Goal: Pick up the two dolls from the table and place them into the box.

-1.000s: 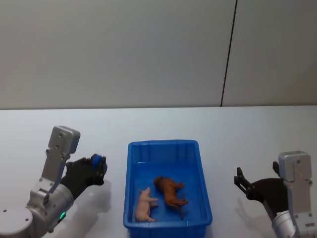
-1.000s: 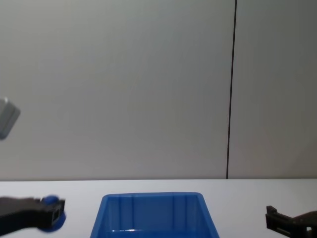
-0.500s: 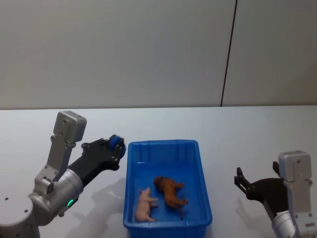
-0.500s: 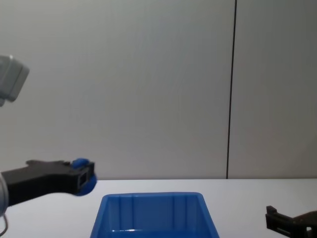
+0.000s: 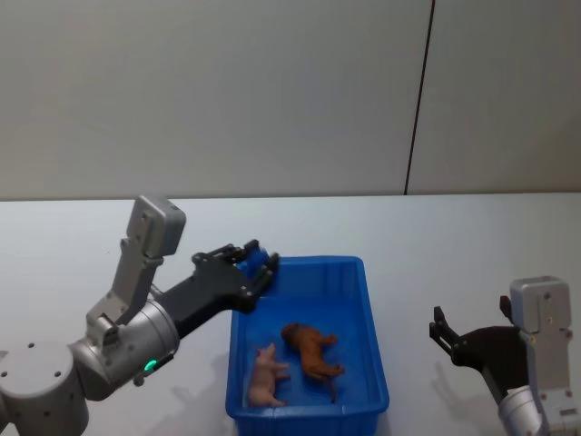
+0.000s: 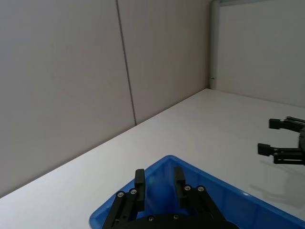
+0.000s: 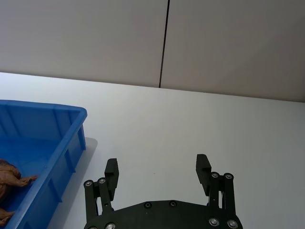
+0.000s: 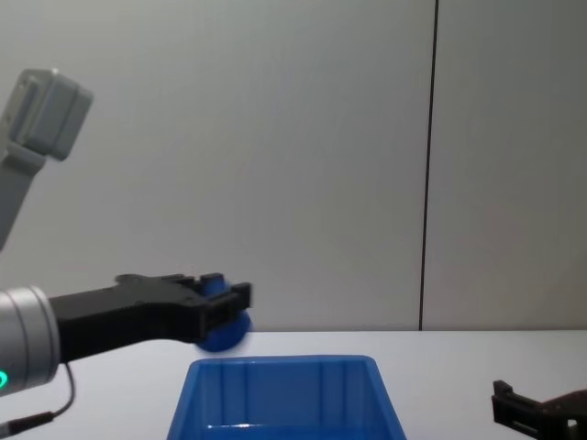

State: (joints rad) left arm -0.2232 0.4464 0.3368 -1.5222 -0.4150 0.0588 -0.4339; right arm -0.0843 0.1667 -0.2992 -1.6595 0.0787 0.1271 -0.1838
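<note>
Closest to the robot, the two dolls are lying inside the box [image 5: 363, 309], toward its near end. The pink doll [image 5: 266, 376] is on its side at the near left, and the brown doll [image 5: 311, 351] is right next to it on the right, a bit farther in. They look close enough to touch at the legs, but that's hard to call. The right wrist view catches just the brown one's legs poking in at the edge.

Off to the right of the box, well apart from it, the right gripper [image 5: 443, 333] sits low over the table [image 5: 454, 236], fingers spread wide with nothing between them. The right wrist view makes that pretty obvious, two pads with bare table in the gap.

Farther back, the left gripper [image 5: 257, 262] is up above the box's far left corner, raised off the table and clear of the rim in the chest view. Both dolls are below and nearer than it, so it's not touching either one. Its fingers [image 6: 139, 180] are parted around a round blue object.
</note>
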